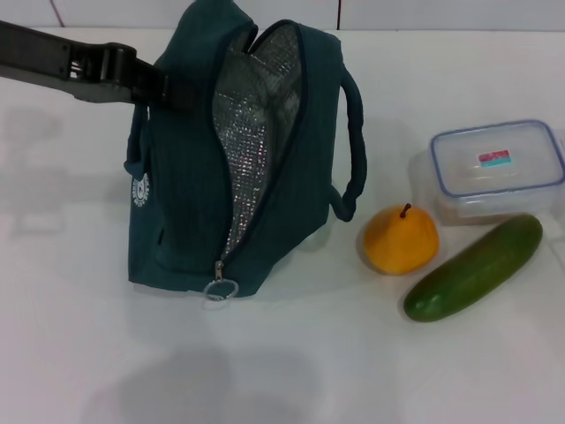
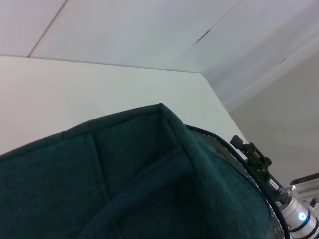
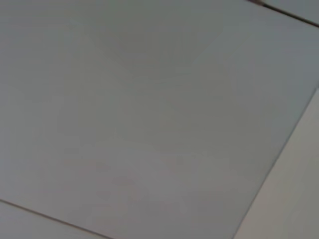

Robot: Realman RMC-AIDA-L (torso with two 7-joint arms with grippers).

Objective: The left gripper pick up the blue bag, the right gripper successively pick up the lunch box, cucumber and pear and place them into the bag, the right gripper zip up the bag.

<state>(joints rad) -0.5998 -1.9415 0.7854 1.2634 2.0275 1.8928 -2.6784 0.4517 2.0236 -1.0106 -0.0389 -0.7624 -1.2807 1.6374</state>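
At the blue bag's (image 1: 221, 168) upper left side, left gripper (image 1: 163, 88) fingers, seemingly gripping.

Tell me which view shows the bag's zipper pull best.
The head view: the ring zipper pull hangs at the blue bag's lower front. The left wrist view shows only the bag's fabric, no pull; the right wrist view shows neither.

The left gripper (image 1: 163, 88) holds the blue bag (image 1: 185, 203) upright, unzipped, beside pear (image 1: 401, 239), cucumber (image 1: 474, 268), lunch box (image 1: 496, 169).

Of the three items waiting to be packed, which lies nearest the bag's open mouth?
The pear: it sits just beside the blue bag, with the cucumber and lunch box farther out.
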